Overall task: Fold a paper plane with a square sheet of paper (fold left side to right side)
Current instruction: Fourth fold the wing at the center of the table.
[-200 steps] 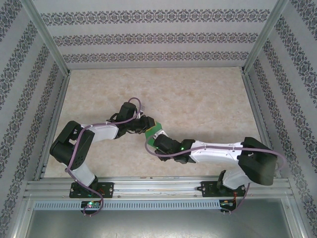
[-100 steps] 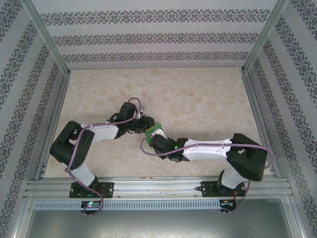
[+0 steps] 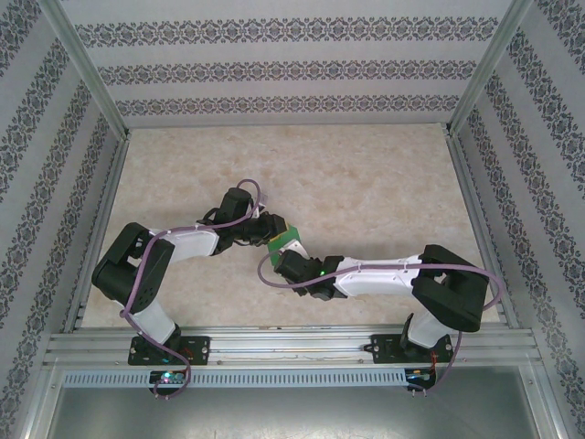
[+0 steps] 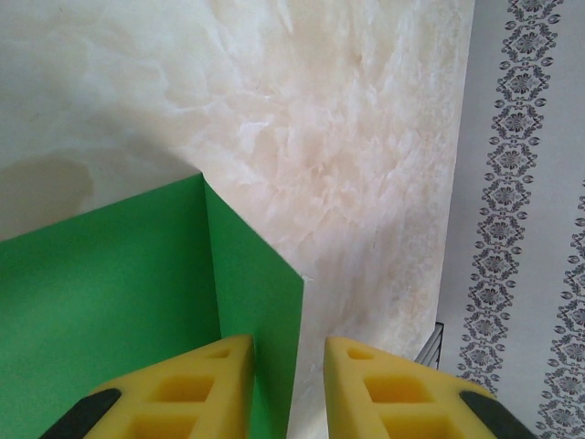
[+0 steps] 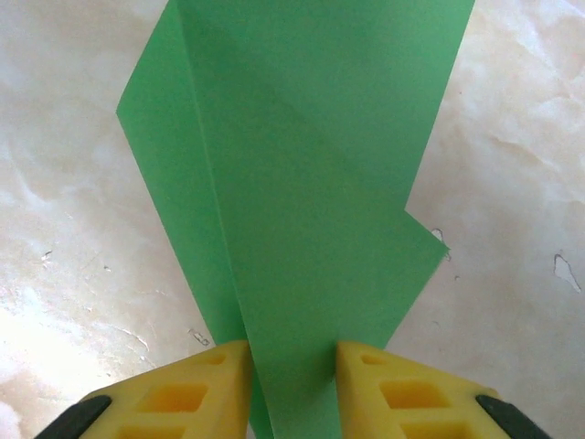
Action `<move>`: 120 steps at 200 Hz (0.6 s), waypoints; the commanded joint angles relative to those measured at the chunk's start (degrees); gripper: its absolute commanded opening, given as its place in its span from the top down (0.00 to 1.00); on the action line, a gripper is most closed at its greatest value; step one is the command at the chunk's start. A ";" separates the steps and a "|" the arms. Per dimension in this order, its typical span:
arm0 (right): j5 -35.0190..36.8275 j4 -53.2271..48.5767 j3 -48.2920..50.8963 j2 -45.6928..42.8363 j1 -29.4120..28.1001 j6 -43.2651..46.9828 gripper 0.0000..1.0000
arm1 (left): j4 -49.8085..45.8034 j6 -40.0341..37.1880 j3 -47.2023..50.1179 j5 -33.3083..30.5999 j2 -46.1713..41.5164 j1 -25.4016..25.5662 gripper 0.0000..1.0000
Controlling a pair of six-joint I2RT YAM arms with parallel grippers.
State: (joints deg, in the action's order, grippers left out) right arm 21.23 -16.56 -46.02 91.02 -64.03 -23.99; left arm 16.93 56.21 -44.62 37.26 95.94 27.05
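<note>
**Left to right.** The left gripper (image 4: 288,355), a yellow-fingered pincer, is staying where it was a second ago, at the left side of the bright green square sheet of paper (image 4: 110,293). Its jaws are standing apart. A raised, creased flap of the sheet is running through the gap close against one finger, and bare tabletop is showing beside the other.

The sheet, already partly folded into overlapping layers, is lying near the middle of the cream marbled tabletop (image 3: 366,174), between the two pincers.

The right gripper (image 5: 292,352) is now at the sheet. Over the last second its arm has been swinging the elbow inward and pushing the wrist leftward onto the near end of the sheet. Its jaws are standing apart with green paper filling the gap, and a pinch cannot be confirmed.

This shift suggests that the right arm is taking up the sheet for the next crease while the left is steadying it.

No brand, label or legible writing is appearing. The walls (image 3: 274,69) are carrying repeating floral bands.
</note>
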 commanded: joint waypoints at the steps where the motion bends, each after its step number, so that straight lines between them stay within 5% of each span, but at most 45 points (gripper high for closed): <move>1: 1.90 -1.54 -1.09 0.20 -0.51 -0.83 0.74 | -1.72 -0.41 -1.22 -0.85 -0.32 0.73 0.73; 69: 2.09 -1.64 -1.08 1.04 -0.33 -1.03 0.95 | -5.70 -2.81 -0.34 -3.28 -3.52 0.04 0.57; 120: 0.25 -1.45 -1.40 2.14 0.30 -0.88 1.00 | -10.45 -4.71 3.76 -3.68 -11.33 -3.80 0.47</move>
State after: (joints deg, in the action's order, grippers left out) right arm 21.80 -17.17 -46.02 92.03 -63.99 -24.45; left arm 11.09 54.17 -43.07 34.41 88.99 25.63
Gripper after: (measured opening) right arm 0.057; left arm 0.521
